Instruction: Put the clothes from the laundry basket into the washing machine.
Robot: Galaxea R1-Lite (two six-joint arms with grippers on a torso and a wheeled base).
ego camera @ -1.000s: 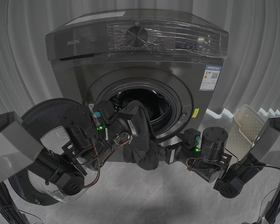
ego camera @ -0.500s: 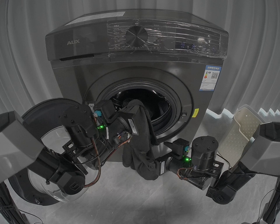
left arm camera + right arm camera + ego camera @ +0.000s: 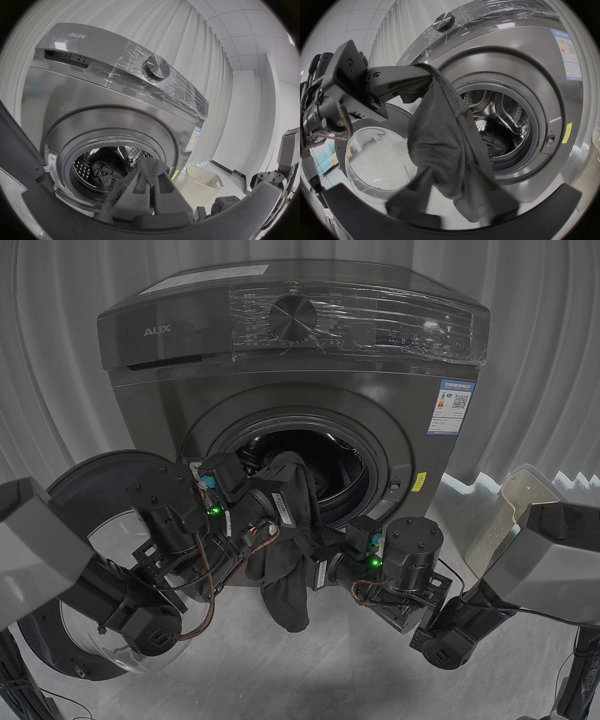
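Beneath the hanging cloth: right tool [image 3: 309,555], grip hidden, cannot tell. Clamped in left tool [image 3: 151,187]: dark garment [image 3: 284,590], draped at washing machine [image 3: 400,446] mouth, not yet inside. Already in drum: 1 dark clothes heap [image 3: 495,143]. Beyond, to the right: laundry basket [image 3: 519,509].

Logo lettering [image 3: 156,331], blue-bordered label [image 3: 454,406] and yellow sticker [image 3: 419,481] on the washing machine [image 3: 187,396].

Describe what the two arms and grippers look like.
Both are black, with round bolted joint caps, green lights and teal plugs at the wrists. The left arm has a long brown braided cable, the right arm a shorter one. Upper links are grey angular shells. The left gripper has flat matte black fingers.
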